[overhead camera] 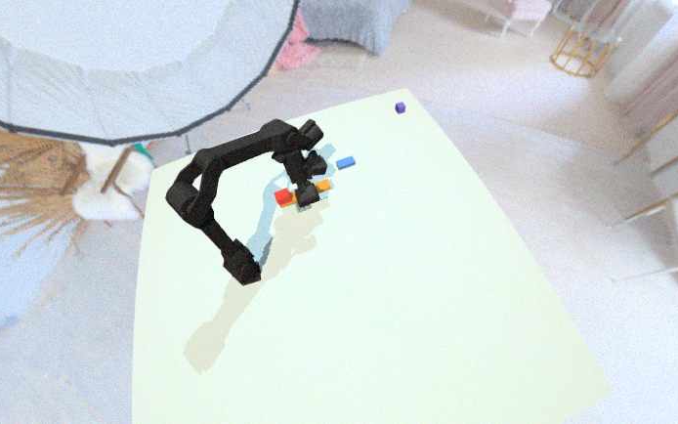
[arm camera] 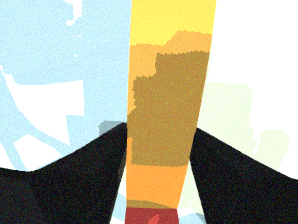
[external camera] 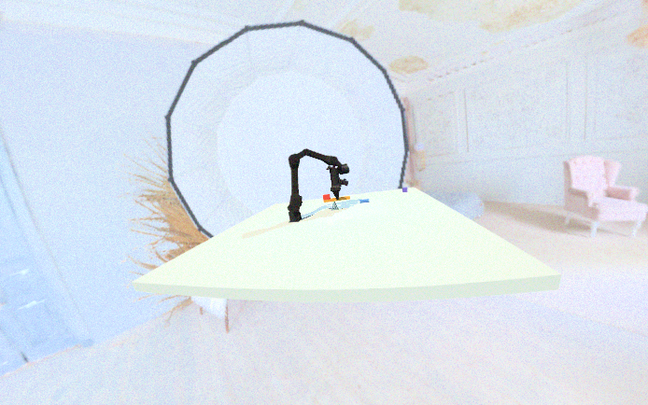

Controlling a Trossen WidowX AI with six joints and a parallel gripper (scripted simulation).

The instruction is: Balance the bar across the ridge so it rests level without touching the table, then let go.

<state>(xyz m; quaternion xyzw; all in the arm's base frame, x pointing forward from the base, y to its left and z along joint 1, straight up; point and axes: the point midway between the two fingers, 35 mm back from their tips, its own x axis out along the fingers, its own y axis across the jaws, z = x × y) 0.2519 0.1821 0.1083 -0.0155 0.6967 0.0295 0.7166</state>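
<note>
The orange bar [overhead camera: 323,185] [external camera: 345,198] [arm camera: 170,100] looks about level above the table, with a red block [overhead camera: 282,196] [external camera: 326,196] [arm camera: 150,217] on its end nearer the arm's base side. My gripper [overhead camera: 308,198] [external camera: 337,197] [arm camera: 158,132] points down and is shut on the bar near its middle, one finger on each side. The small grey ridge [overhead camera: 304,209] [external camera: 334,206] stands on the table below the gripper and the bar. Its top is mostly hidden, so I cannot tell whether the bar touches it.
A blue block [overhead camera: 346,162] [external camera: 364,201] lies on the table [overhead camera: 410,316] [external camera: 346,256] beyond the bar's free end. A small purple cube [overhead camera: 401,107] [external camera: 404,189] sits near the table's far corner. The arm's shadows fall across the table around the ridge.
</note>
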